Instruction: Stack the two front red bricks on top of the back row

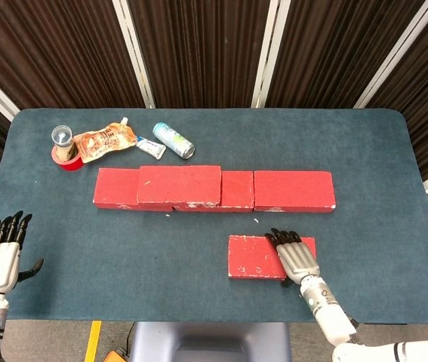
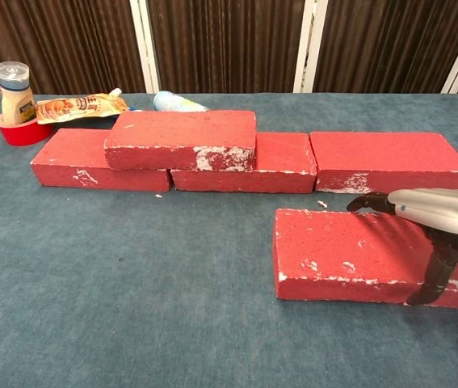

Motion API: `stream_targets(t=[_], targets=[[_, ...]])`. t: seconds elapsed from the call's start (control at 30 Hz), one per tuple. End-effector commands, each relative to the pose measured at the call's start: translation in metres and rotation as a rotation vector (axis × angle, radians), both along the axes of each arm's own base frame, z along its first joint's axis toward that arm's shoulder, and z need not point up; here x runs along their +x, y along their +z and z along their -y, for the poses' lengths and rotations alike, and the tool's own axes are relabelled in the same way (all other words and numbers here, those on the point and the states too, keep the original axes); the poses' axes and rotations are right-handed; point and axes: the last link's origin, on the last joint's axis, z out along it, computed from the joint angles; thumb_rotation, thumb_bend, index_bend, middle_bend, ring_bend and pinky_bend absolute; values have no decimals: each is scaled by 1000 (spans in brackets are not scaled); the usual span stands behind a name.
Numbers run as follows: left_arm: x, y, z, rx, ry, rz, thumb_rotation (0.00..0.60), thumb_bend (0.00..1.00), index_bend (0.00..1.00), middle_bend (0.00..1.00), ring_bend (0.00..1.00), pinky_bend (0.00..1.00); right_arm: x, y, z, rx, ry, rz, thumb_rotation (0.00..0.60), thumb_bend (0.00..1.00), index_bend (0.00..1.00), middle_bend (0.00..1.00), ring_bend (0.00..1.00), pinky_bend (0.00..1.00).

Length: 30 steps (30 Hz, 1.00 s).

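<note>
The back row has three red bricks [image 1: 294, 191] lying end to end, and another red brick [image 1: 180, 184] lies on top across the left and middle ones. One front red brick [image 1: 255, 257] [image 2: 346, 252] lies flat on the table. My right hand [image 1: 291, 254] [image 2: 437, 217] reaches over its right part. The fingers stretch across the top toward the far edge and the thumb [image 2: 435, 279] hangs down at the near face. My left hand [image 1: 1, 253] rests open at the front left edge, away from the bricks.
A red tape roll with a small jar [image 1: 63, 148], a snack pouch [image 1: 105, 140], a small tube [image 1: 151, 147] and a can [image 1: 173, 140] lie at the back left behind the row. White crumbs dot the cloth [image 2: 132, 283] near the bricks.
</note>
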Motion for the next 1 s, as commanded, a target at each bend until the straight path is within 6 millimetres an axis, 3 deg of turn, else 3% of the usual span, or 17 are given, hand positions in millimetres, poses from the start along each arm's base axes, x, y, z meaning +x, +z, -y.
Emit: stream_targets(t=[0.03, 0.4, 0.73, 1.0], targets=[[0, 0, 0, -1, 1, 0, 600, 239, 0, 0, 0, 0, 0, -2, 1, 1, 0, 4, 600, 0, 124, 88, 0, 0], [-1, 1, 0, 3, 6, -1, 600, 239, 0, 0, 0, 0, 0, -9, 5, 3, -3, -14, 600, 0, 125, 87, 8, 0], [-1, 1, 1, 9, 6, 2, 600, 239, 0, 0, 0, 0, 2, -13, 5, -17, 2, -13, 600, 1, 179, 258, 214, 0], [-1, 1, 0, 9, 10, 4, 600, 237, 0, 0, 0, 0, 4, -14, 6, -49, 11, 8, 600, 101, 211, 310, 283, 0]])
